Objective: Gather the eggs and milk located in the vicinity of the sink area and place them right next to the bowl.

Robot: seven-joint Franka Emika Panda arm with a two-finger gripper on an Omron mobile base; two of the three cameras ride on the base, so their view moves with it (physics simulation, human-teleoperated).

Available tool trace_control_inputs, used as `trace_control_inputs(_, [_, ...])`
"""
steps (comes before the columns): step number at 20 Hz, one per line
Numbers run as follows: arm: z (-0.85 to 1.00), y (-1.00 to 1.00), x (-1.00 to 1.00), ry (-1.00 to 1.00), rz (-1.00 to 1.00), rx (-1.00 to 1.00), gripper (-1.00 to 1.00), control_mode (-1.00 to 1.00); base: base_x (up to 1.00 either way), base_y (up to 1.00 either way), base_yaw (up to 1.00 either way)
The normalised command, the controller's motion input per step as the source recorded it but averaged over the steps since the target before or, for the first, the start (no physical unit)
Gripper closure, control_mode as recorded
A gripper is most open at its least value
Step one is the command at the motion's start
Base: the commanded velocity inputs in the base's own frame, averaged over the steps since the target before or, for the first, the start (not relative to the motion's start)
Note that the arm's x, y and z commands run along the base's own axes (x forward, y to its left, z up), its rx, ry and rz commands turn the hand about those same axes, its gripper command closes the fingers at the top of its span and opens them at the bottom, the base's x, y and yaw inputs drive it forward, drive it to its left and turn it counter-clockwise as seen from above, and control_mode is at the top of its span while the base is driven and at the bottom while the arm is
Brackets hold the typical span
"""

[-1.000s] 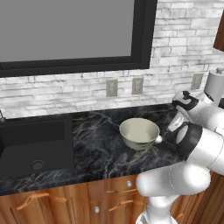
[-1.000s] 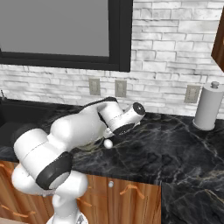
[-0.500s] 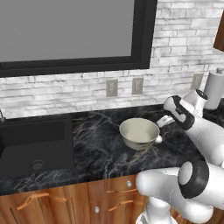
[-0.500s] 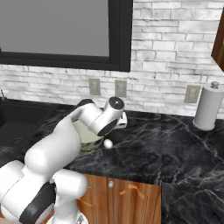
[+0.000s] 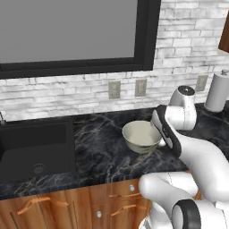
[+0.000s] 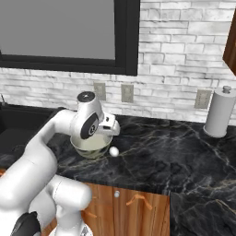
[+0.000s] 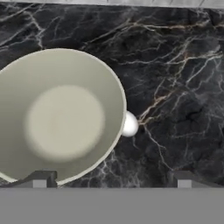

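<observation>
The egg [image 7: 130,124] is seen on the counter [image 6: 175,152] just beside the bowl [image 7: 61,116], touching its rim. The gripper [image 7: 110,177] is held above the bowl, jaws spread wide, nothing gripped.

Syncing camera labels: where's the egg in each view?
Left base view: no egg to mark; the arm covers the counter right of the bowl.
Right base view: egg on the counter, just right of the bowl, centre-left.
Hand view: egg at the bowl's right rim, centre frame.
Shared landmark: the bowl.
</observation>
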Motion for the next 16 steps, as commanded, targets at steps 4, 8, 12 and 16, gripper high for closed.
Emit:
trace_control_inputs(4, [0.43,0.01,-0.50,0.19,-0.18,-0.02,-1.00,-1.00,0.00,0.00,0.00])
trace_control_inputs(8, [0.56,0.00,-0.45,0.14,-0.05,0.00,-1.00,-1.00,0.00,0.00,0.00])
trace_control_inputs(12, [0.01,0.00,-0.14,-0.01,0.00,0.00,-1.00,-1.00,0.00,0.00,0.00])
trace_control_inputs(16, [0.00,0.00,0.00,0.00,0.00,0.00,-1.00,-1.00,0.00,0.00,0.00])
